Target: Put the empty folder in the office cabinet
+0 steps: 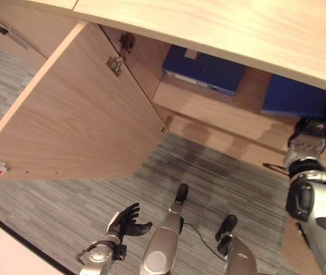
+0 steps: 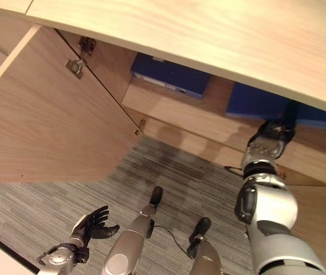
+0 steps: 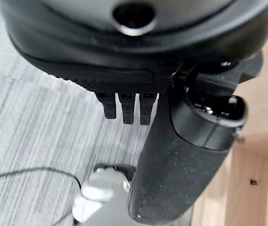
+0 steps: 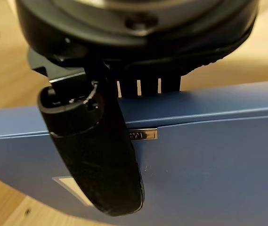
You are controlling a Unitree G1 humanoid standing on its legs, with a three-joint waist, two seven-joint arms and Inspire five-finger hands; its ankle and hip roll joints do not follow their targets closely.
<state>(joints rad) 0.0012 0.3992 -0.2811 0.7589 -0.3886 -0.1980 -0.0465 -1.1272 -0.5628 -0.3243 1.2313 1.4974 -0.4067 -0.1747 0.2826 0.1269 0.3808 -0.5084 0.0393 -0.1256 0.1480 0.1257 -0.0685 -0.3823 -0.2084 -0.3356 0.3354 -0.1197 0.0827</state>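
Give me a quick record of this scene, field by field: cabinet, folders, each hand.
cabinet door: swung open, shelf in view
folder in hand: blue folder at the right of the shelf, thumb laid across its face
other folder: second blue folder lying further left on the shelf
right hand: reached into the cabinet, gripping the blue folder
left hand: low over the grey carpet, fingers loosely spread, holding nothing

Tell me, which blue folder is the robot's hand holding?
The folder on the right, inside the cabinet. The right hand has its thumb pressed on it. The other folder, further left, lies untouched.
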